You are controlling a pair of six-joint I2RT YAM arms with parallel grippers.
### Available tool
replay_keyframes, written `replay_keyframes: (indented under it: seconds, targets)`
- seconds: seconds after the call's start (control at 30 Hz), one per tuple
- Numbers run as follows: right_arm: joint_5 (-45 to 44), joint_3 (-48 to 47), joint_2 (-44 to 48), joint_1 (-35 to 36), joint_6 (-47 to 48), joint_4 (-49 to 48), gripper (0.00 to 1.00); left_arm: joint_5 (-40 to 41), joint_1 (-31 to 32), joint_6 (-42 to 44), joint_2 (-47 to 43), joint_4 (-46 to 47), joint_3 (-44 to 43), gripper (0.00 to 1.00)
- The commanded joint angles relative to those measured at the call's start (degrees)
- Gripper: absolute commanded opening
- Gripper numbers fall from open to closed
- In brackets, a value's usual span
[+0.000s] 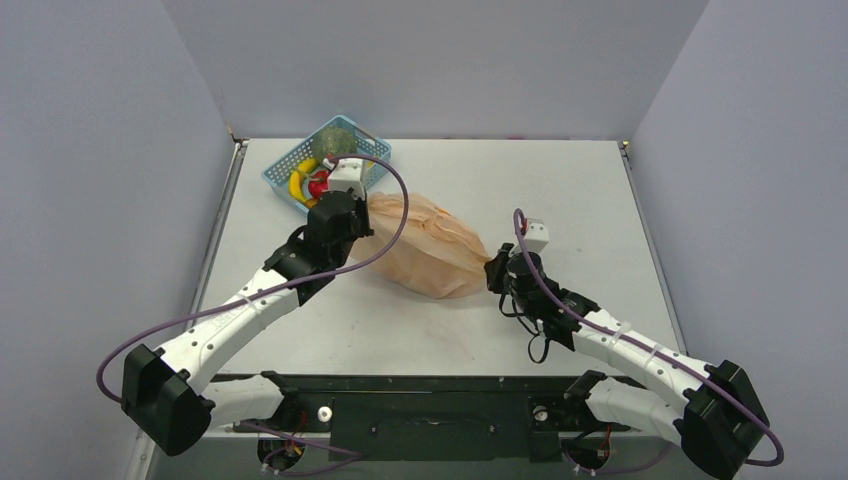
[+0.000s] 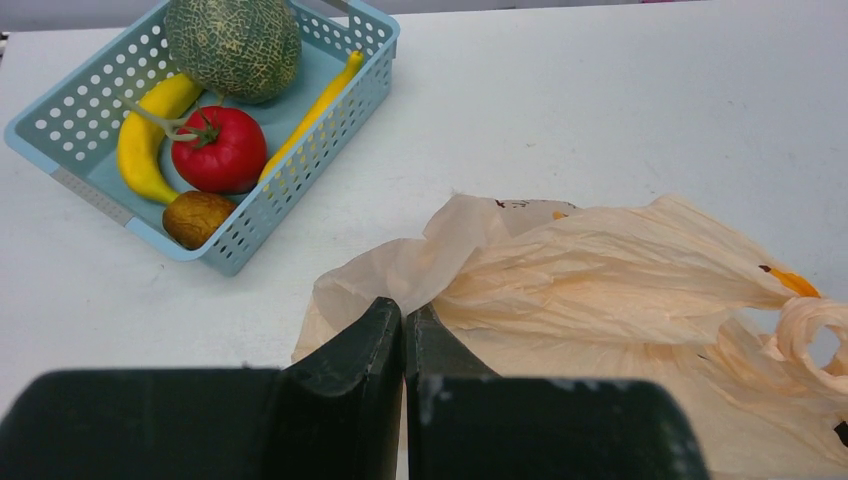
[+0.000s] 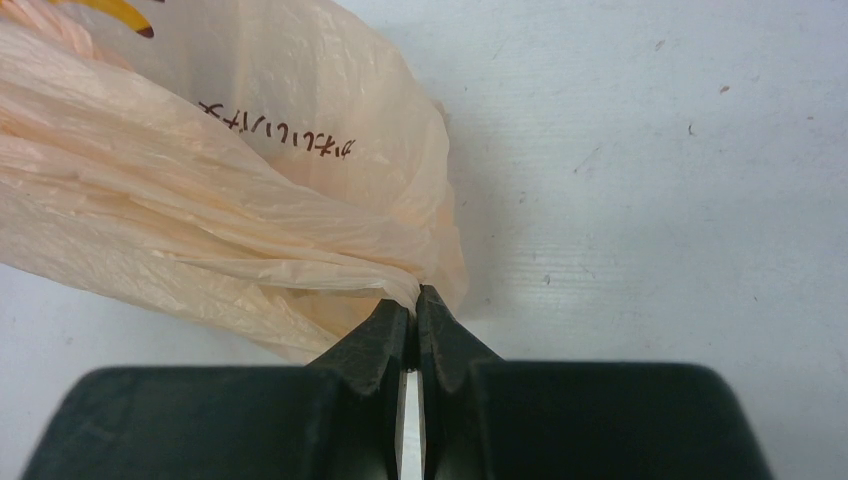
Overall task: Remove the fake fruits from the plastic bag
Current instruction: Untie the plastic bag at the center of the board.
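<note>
The plastic bag (image 1: 430, 248) is held up above the table, its long axis running from one arm to the other. The left gripper (image 2: 405, 312) is clamped on a fold at the bag's end nearer the basket (image 2: 60, 135). The right gripper (image 3: 414, 298) pinches the gathered plastic at the bag's opposite end. Each touches the bag, so neither is nearer. No fruits show in the bag. The ones in view are in the basket beside it.

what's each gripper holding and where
Both hold the thin translucent pale-orange plastic bag: the left gripper pinches a fold at its left end, the right gripper pinches bunched film at its right end.
</note>
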State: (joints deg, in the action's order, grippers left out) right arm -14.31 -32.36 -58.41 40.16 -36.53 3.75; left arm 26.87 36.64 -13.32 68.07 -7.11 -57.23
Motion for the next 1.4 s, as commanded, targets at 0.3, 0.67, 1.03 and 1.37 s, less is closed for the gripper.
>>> replay_keyframes:
  seconds: [0.3, 0.67, 1.03, 1.37]
  targets:
    - [8.8, -7.69, -2.01, 0.81, 5.08, 1.82, 0.0, -4.47, -0.19, -10.56, -13.56, -9.71, 1.42, 0.0]
    - [9.96, -9.18, -3.87, 3.86, 9.23, 2.2, 0.0, -10.19, -0.43, -21.43, -34.97, -41.0, 4.39, 0.18]
    - [11.06, -7.58, -2.63, 4.18, 8.42, 0.68, 0.0, -23.64, -0.43, -13.98, -27.23, -42.08, -5.71, 0.77]
    - [11.91, -8.77, -1.16, 4.14, 7.96, 2.13, 0.0, -34.97, -0.42, 6.64, -2.9, -34.35, -15.06, 0.95]
